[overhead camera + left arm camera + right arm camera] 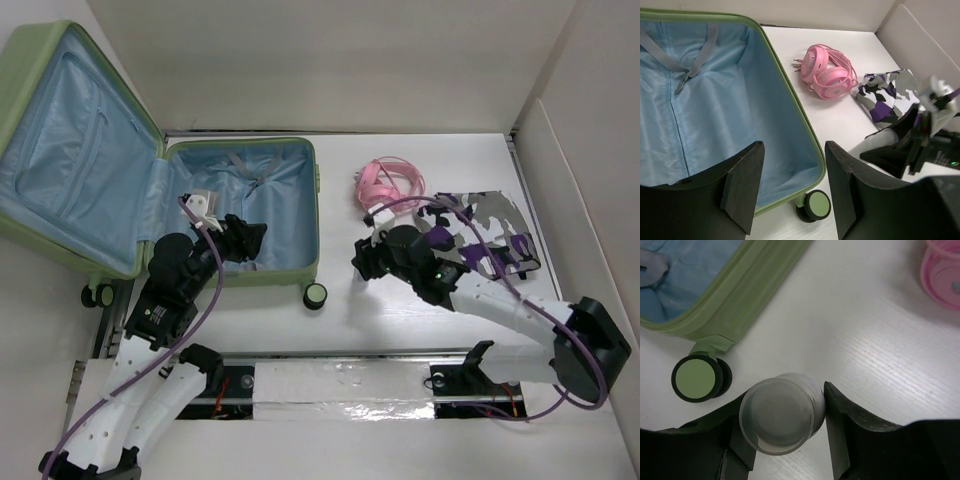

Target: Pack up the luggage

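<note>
Top view: open luggage (285, 185) at ten o'clock; left gripper (248, 238) hovers over its near edge, right gripper (366, 256) at its four o'clock. Left wrist: jaws apart, empty. Right wrist: jaws clamp a grey cylinder (780, 412), likely for packing.

- Counter (390, 320): white, flat.
- Luggage (317, 215): open, at left.
- Pink headphones (385, 182): just right of luggage.
- Camouflage cloth (500, 222): beside headphones, far right.
- Grey canister (780, 415): upright, near luggage.
</note>
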You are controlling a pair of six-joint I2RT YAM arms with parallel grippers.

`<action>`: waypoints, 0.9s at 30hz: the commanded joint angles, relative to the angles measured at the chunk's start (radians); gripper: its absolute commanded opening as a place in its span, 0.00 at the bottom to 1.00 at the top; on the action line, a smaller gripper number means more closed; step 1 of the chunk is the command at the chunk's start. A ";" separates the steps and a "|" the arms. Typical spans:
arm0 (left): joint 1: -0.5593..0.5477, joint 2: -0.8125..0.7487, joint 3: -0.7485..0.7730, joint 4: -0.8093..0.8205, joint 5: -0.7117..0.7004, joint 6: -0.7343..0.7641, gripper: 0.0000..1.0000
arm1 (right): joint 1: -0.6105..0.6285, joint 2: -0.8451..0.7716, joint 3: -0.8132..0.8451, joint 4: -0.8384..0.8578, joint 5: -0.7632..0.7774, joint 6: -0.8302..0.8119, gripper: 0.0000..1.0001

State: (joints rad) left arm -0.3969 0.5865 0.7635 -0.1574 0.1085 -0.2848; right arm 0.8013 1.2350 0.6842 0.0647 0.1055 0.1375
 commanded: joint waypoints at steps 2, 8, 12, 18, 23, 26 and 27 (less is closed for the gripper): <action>0.006 -0.022 -0.007 0.045 0.017 0.010 0.48 | 0.012 -0.129 0.216 -0.061 0.011 -0.079 0.34; 0.006 -0.045 -0.006 0.041 0.003 0.009 0.49 | 0.021 0.003 0.530 -0.108 -0.223 -0.119 0.33; 0.006 -0.079 -0.006 0.029 -0.061 0.003 0.49 | 0.032 0.194 0.699 -0.080 -0.378 -0.104 0.32; 0.006 -0.135 -0.009 0.024 -0.134 -0.001 0.49 | 0.079 0.509 0.954 -0.105 -0.478 -0.092 0.31; 0.006 -0.139 -0.009 0.024 -0.133 -0.002 0.49 | 0.102 0.721 1.138 -0.134 -0.523 -0.070 0.31; 0.006 -0.134 -0.007 0.027 -0.119 -0.002 0.49 | 0.111 0.845 1.244 -0.172 -0.538 -0.058 0.30; 0.006 -0.132 -0.007 0.027 -0.116 -0.002 0.49 | 0.122 0.872 1.282 -0.183 -0.538 -0.056 0.30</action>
State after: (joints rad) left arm -0.3965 0.4503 0.7609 -0.1635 -0.0051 -0.2855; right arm 0.9066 2.1025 1.8297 -0.1413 -0.3759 0.0601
